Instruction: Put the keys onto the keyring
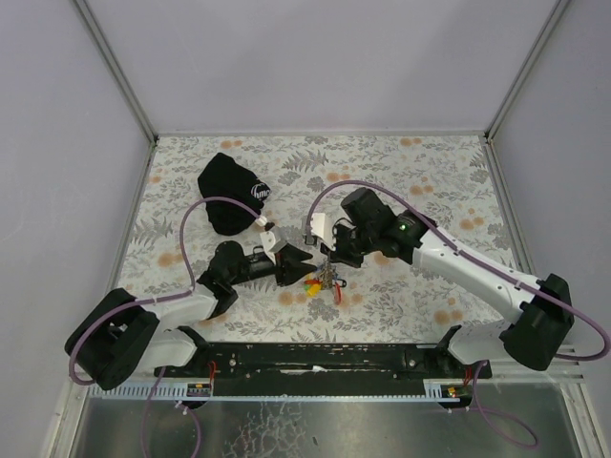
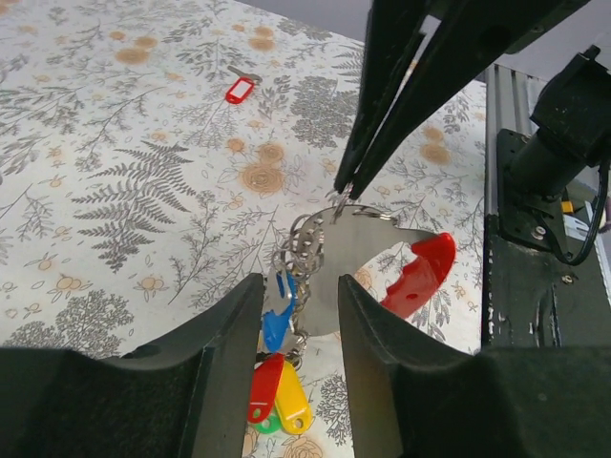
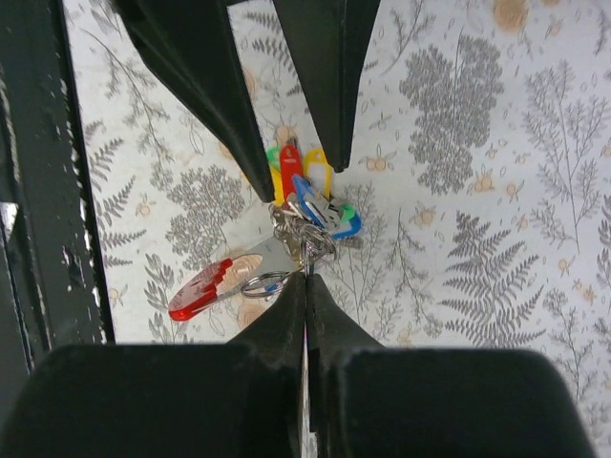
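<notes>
Right end effector (image 3: 305,275) fully closed on keyring (image 3: 304,250), keys (image 3: 305,191) between half-parted, empty fingers of left end effector (image 2: 298,286)

So the keys (image 3: 307,196) are one tangled bunch: tiny metal keys on oblong plastic tags, red, yellow, blue and green, hooked into a clump of small rings along with a flat metal piece (image 3: 200,291) with a red end. The right hand (image 3: 305,277) pinches the thin keyring (image 3: 263,283) at the top. One more red-tagged key (image 2: 239,91) lies flat by itself on the surface (image 2: 115,143), well apart.
</notes>
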`<act>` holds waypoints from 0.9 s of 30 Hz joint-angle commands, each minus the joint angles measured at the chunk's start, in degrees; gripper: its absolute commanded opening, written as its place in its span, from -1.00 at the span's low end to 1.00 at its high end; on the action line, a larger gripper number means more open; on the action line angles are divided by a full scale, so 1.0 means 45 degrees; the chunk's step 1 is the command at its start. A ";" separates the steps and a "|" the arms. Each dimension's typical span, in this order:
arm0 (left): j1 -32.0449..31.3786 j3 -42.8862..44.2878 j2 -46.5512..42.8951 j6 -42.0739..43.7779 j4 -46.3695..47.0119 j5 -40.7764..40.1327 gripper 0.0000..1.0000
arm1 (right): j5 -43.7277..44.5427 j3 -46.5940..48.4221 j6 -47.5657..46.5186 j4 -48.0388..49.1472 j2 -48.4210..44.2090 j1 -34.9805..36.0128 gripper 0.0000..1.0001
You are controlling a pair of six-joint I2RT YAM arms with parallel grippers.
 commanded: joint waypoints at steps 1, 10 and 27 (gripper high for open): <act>-0.0020 0.0279 0.0631 0.0337 0.2465 0.1162 -0.26 | 0.1438 0.1583 -0.0442 -0.1782 0.0738 0.0528 -1.00; -0.0025 -0.0362 0.2247 -0.0143 0.6102 0.1611 -0.28 | 0.1633 0.3007 -0.0694 -0.3157 0.1911 0.0969 -1.00; -0.0225 0.0176 0.3265 -0.0376 0.6360 0.1716 -0.54 | 0.1233 0.2905 -0.0794 -0.2888 0.2207 0.1066 -1.00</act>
